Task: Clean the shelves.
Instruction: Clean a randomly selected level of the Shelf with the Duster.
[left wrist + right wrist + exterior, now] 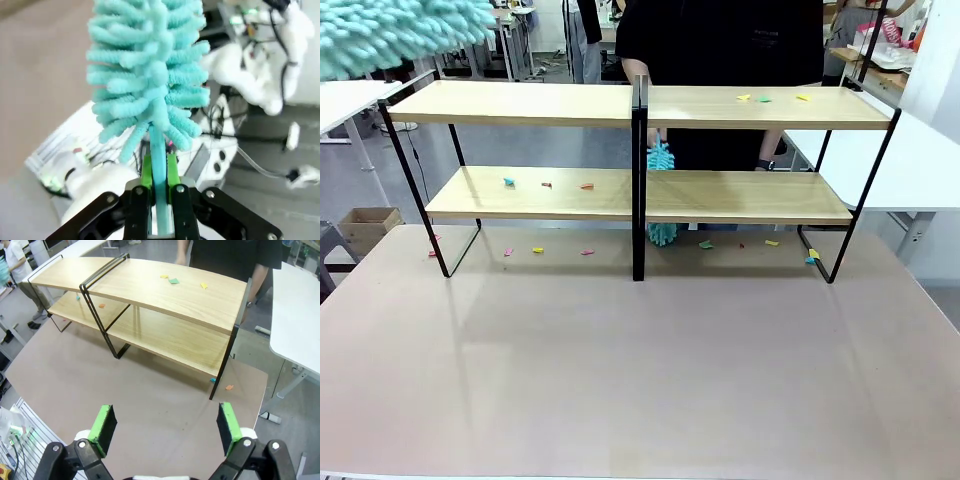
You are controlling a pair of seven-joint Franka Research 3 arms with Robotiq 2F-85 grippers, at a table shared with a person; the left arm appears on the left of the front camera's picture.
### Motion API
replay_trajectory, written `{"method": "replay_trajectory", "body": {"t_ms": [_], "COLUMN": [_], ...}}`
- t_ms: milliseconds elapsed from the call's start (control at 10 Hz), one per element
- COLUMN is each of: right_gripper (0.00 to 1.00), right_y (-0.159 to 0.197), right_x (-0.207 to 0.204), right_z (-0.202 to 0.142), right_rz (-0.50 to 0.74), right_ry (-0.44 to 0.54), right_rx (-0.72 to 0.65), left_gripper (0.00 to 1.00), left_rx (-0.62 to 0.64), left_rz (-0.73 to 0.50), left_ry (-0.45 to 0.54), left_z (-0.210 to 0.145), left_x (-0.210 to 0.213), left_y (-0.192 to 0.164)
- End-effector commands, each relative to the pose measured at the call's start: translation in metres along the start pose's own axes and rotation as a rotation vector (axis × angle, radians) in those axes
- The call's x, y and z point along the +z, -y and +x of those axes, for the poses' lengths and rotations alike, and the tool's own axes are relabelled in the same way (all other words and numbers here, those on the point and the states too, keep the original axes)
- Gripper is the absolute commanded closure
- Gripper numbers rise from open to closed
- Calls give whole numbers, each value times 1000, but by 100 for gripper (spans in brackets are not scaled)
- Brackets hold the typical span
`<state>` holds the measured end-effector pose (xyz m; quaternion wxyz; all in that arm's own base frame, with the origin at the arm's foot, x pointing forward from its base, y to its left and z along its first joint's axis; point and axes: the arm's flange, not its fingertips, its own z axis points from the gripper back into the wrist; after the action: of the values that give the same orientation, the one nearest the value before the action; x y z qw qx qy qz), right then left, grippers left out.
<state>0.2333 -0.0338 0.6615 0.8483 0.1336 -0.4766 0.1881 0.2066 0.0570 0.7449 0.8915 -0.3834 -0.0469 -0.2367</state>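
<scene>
Left gripper [159, 199] pinching duster [150, 75] handle, hovering at 10 o'clock of shelves [520, 103]; approach step, judging. Right gripper [162, 422] spread, idling. Next: lowering duster, sweeping scraps [763, 98] off boards.

The shelves [520, 103] stand far back on the table [640, 380]; scraps [763, 98] lie on and beneath them.

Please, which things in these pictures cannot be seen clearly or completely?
1. Front view: the duster is blurred; the picture's edges cut off its handle.
2. Front view: the shelves hide a second duster's middle and whatever holds it.
3. Front view: the scraps are too small to identify.
4. Left wrist view: the duster hides what lies beyond the left gripper.
</scene>
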Motion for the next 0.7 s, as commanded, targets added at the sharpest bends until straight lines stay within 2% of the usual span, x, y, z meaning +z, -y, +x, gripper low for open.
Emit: {"method": "replay_trajectory", "body": {"t_ms": [0,100,300,400,500,600], "right_gripper": [0,0,0,0,0,0], "right_y": [0,0,0,0,0,0], "right_x": [0,0,0,0,0,0], "right_z": [0,0,0,0,0,0], "right_rz": [9,9,9,9,9,9], "right_ry": [2,2,2,2,2,2], "right_rx": [-4,-4,-4,-4,-4,-4], "left_gripper": [87,87,87,87,87,87], "left_rx": [-149,-170,-121,-46,-130,-130], "left_rz": [-38,-73,-67,-42,-76,-76], "left_ry": [-42,-26,48,165,-8,-8], "left_z": [-20,-28,-36,-37,-33,-33], "left_x": [-4,-9,-22,-23,-12,-12], "left_y": [-32,-43,-59,-67,-56,-56]}}
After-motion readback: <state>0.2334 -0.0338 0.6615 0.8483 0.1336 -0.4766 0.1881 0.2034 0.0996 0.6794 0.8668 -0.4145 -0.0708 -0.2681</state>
